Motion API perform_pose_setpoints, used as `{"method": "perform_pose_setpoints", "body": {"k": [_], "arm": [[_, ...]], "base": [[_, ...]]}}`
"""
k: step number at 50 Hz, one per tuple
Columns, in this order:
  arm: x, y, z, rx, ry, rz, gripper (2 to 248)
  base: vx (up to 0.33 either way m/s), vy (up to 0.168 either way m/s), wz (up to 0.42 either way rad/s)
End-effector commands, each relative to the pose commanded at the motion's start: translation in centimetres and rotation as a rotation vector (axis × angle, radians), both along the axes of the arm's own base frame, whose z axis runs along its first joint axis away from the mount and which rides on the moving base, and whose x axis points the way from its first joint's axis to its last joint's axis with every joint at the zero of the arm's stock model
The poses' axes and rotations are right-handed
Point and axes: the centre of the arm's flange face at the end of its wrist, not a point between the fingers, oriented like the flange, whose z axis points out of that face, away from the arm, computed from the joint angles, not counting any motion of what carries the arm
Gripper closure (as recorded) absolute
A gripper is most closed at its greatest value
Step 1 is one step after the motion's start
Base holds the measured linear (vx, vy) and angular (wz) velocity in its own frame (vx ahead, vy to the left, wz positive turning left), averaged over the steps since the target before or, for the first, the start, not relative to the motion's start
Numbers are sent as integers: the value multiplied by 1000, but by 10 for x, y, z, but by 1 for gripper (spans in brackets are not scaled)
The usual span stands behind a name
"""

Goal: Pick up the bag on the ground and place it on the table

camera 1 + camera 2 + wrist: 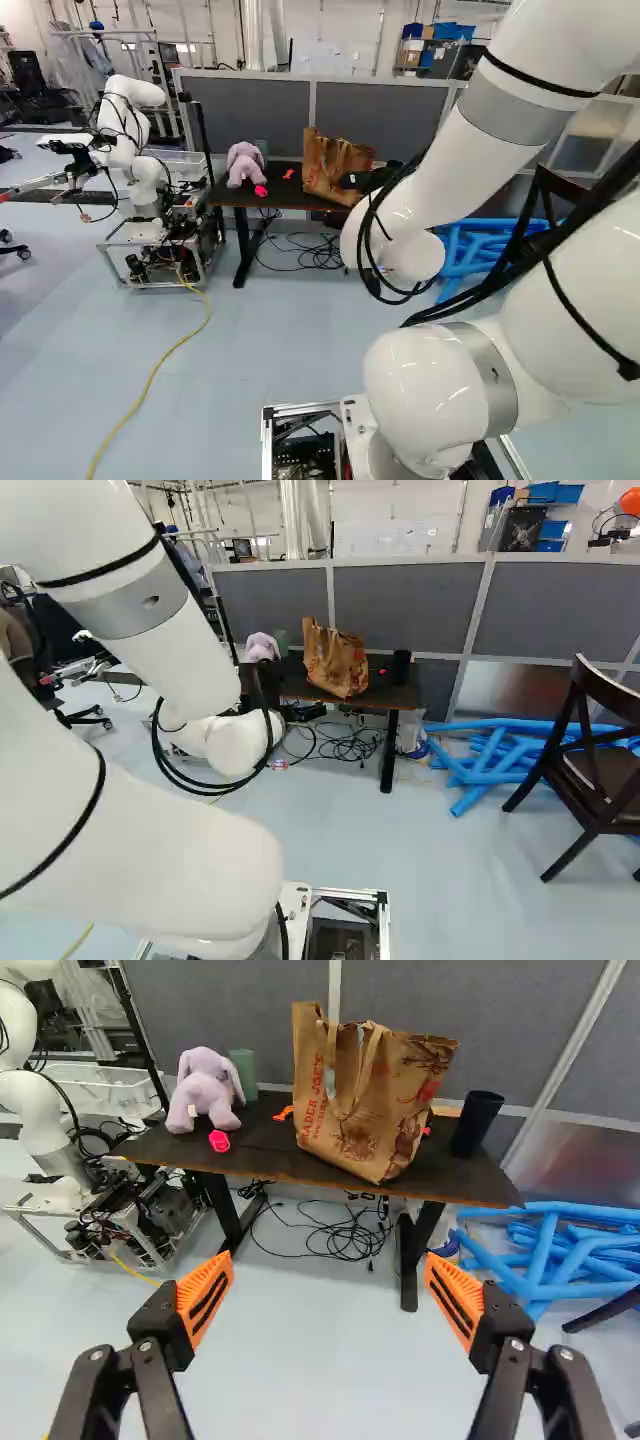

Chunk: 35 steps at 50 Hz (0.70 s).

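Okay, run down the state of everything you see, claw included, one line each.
Claw: open, holding nothing
Paper bag: standing on the table
Plush toy: sitting up
Black cup: upright
Black cables: tangled
Blue tubes: heaped
Wooden chair: upright

Paper bag [335,660] on dark table [385,697]
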Motion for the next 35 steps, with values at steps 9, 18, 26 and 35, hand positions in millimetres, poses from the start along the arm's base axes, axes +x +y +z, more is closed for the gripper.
{"method": "perform_pose_setpoints", "body": {"k": [9, 18, 26, 35], "arm": [[-5, 0, -3, 8, -15, -3, 3], [-8, 0, -4, 13, -24, -5, 3], [-10, 0, -5, 15, -28, -5, 3], [-10, 0, -5, 15, -28, -6, 3]], "base": [[0, 0, 0], [0, 0, 0], [0, 0, 0], [0, 0, 0]]}}
